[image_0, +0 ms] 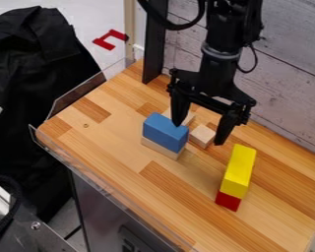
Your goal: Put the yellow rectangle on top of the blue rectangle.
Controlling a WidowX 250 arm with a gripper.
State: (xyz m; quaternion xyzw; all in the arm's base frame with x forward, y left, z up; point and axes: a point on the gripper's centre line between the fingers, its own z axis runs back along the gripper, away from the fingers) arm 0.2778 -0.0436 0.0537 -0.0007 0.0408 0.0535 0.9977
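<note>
Jaws spread and empty, the gripper point(199, 133) hangs by the blue block point(165, 131), so I'd say picking up comes first: over to the yellow block point(239, 171) atop the red block point(228, 201), then grip.

And we're looking down at a slant from above the pale-and-brown striped wooden table point(108, 142), the camera facing across it to the grey wood-plank wall point(285, 83) at upper right. It's a fairly near view, table corner-on, its long clear plastic edging running down toward the bottom, yet wide enough to catch the black cloth garment point(35, 59) beyond the left side.
</note>
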